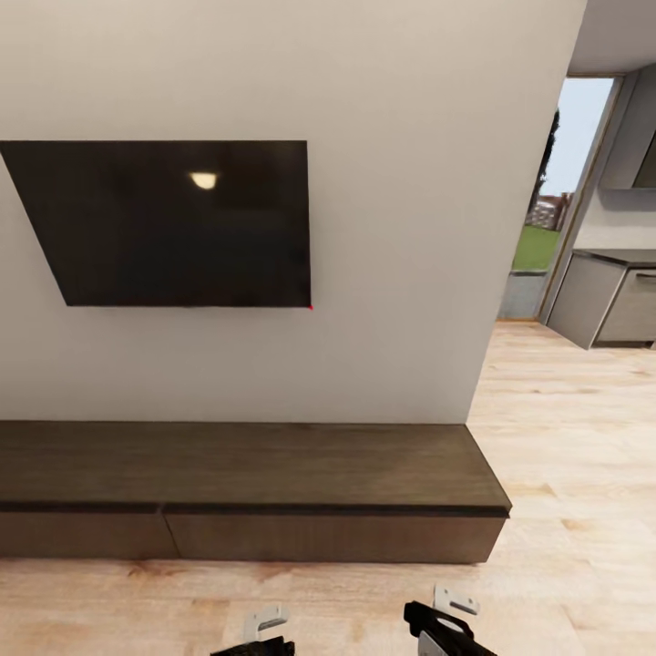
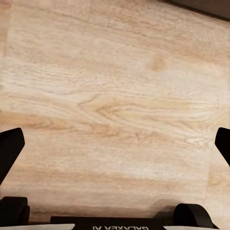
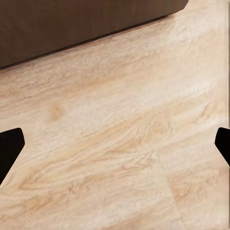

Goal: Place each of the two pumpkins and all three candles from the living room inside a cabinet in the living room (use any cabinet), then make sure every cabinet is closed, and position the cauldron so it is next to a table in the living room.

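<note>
Against wall: cabinet (image 1: 246, 492) shut, television (image 1: 173, 223) above | both jaws wide, empty

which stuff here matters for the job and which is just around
Job:
- long low dark-brown wooden cabinet, drawer fronts shut
- open left gripper, empty
- open right gripper, empty

Just around:
- black wall-mounted flat screen
- grey kitchen counter
- pale wooden floor
</note>
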Controlling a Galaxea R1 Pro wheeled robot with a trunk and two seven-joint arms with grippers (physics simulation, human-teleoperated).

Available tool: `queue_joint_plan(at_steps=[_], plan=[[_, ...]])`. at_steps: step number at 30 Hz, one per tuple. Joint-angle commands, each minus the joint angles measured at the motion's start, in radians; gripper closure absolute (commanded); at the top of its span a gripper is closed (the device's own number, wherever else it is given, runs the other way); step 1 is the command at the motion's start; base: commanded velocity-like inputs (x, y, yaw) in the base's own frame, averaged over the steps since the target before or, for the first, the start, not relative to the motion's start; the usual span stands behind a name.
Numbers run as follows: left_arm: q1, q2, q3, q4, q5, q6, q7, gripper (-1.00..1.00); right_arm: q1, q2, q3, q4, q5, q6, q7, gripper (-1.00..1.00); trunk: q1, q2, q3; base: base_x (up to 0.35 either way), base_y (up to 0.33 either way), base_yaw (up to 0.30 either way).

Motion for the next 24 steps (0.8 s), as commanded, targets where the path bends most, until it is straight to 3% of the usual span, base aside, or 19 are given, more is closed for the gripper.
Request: queue_joint_plan(at_steps=[1,5,6,8,12,16,21,24], plan=[[0.0,0.001,-0.008,-0.008,0.009,0.011,0.011,-1.0,-0.001,-0.001,0.001,-0.005,-0.007,0.0,-0.007,-1.0,0.004,-0.008,-0.004,0.0,0.0,0.0],[0.0,0.004,-0.008,-0.031,0.01,0.034,0.034,-1.0,-0.001,-0.013,0.002,-0.028,-0.006,0.023,-0.03,-1.0,0.019,-0.036,-0.017,0.0,0.0,0.0],[0.0,0.006,-0.007,-0.499,0.01,0.417,0.183,-1.0,-0.001,-0.02,0.002,-0.408,-0.006,0.265,-0.21,-1.0,0.023,-0.043,-0.02,0.0,0.0,0.0],[-0.002,0.012,-0.005,-0.552,0.011,0.48,0.192,-1.0,-0.002,-0.029,0.002,-0.459,-0.007,0.374,-0.211,-1.0,0.031,-0.057,-0.026,0.0,0.0,0.0],[-0.014,0.019,0.017,-0.62,0.011,0.555,0.199,-1.0,-0.005,-0.037,0.002,-0.547,-0.007,0.533,-0.21,-1.0,0.046,-0.085,-0.039,0.0,0.0,0.0],[-0.041,0.022,0.043,-0.64,0.012,0.576,0.198,-1.0,-0.013,-0.051,0.001,-0.606,-0.007,0.604,-0.21,-1.0,0.061,-0.113,-0.051,0.0,0.0,0.0],[-0.057,0.023,0.09,-0.646,0.013,0.578,0.19,-1.0,-0.024,-0.053,-0.003,-0.647,-0.014,0.603,-0.207,-1.0,0.081,-0.148,-0.067,0.0,0.0,0.0],[-0.061,0.024,0.105,-0.646,0.013,0.573,0.187,-1.0,-0.027,-0.053,-0.006,-0.661,-0.02,0.516,-0.206,-1.0,0.092,-0.169,-0.076,0.0,0.0,0.0]])
